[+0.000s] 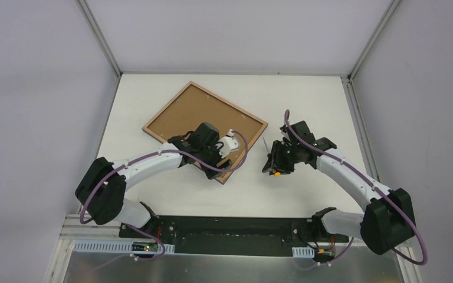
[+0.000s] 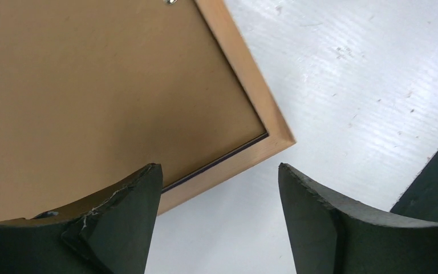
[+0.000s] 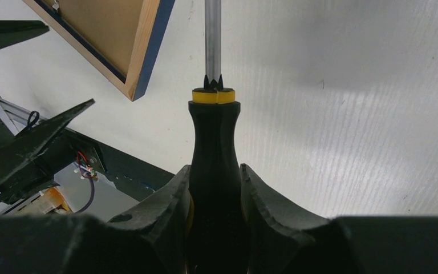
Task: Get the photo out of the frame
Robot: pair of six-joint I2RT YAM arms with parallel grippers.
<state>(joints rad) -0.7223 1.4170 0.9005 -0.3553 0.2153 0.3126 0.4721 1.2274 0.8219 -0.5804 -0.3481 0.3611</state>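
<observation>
Right gripper [image 3: 215, 180] clenched on black-handled screwdriver with yellow collar [image 3: 214, 128], steel shaft pointing away over white table [image 1: 307, 100]. Large rectangular navy-edged wooden frame [image 1: 167, 106] lies face down and skewed on the table left of the screwdriver, brown backing board [image 1: 197, 112] facing up. Left gripper [image 2: 219, 171] hovers over the frame's near corner, jaws spread wide, grasping nothing: one finger above the board, the other above bare table.
</observation>
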